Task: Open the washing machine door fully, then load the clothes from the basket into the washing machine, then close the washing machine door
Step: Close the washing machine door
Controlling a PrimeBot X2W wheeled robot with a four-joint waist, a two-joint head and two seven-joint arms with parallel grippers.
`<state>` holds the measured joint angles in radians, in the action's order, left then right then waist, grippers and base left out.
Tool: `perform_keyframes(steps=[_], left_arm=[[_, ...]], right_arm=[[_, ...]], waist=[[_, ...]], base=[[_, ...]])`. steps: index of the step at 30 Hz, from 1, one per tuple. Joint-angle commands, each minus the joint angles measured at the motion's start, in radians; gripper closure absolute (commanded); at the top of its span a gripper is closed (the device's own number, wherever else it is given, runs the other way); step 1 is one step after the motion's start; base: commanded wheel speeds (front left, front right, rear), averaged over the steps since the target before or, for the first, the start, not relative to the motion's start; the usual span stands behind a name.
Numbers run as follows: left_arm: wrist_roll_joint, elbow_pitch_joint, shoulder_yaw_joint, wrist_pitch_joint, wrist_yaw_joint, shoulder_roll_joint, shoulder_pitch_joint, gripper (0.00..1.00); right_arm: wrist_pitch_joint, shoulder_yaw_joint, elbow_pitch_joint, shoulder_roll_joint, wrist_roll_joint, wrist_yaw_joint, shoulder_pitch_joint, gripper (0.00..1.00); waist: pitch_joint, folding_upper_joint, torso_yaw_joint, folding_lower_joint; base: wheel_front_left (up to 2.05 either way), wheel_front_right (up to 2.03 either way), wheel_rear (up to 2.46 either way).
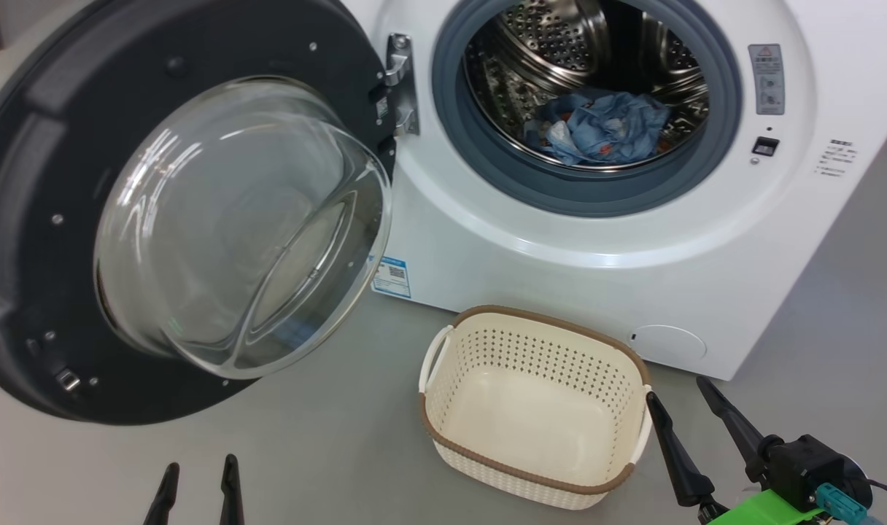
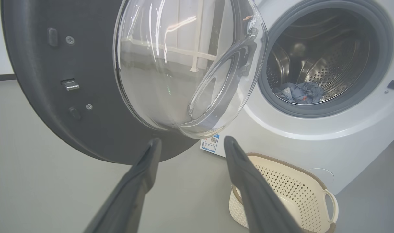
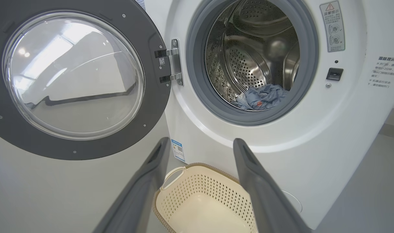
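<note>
- Dark fingers of the left tool and the right tool sit lowest in the head view, both spread wide and gripping nothing.
- Just beside the right tool, the basket stands empty on the floor. The clothes lie in the drum of the washing machine.
- Swung out on the left, the washing machine door is the job that remains. It is probably heavy and stiff on its hinge, and its glass bowl looks slick and fragile. Push on the dark ring at the free edge, near the latch, and keep off the glass.
- Left wrist view gives that latch plainly, while the right wrist view faces the hinge and the lock slot squarely.
</note>
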<state>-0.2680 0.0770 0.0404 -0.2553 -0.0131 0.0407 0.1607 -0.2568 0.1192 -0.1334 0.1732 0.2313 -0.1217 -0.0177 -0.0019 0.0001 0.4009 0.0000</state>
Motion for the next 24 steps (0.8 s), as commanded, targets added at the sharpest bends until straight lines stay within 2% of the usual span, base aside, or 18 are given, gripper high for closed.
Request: perform_keyframes(steps=[1, 24], left_arm=[[0.000, -0.032, -0.035, -0.006, -0.006, 0.009, -0.016, 0.00], [-0.013, -0.036, -0.059, -0.006, -0.016, 0.009, -0.015, 0.00]], right_arm=[[-0.005, 0.026, 0.026, 0.016, -0.006, -0.009, 0.036, 0.00], [-0.005, 0.030, 0.023, 0.018, -0.006, -0.009, 0.040, 0.00]], waist=[[0.001, -0.0001, 0.022, 0.0000], [0.005, -0.0001, 0.095, 0.0000]], base=[[0.00, 0.00, 0.00], [0.00, 0.00, 0.00]])
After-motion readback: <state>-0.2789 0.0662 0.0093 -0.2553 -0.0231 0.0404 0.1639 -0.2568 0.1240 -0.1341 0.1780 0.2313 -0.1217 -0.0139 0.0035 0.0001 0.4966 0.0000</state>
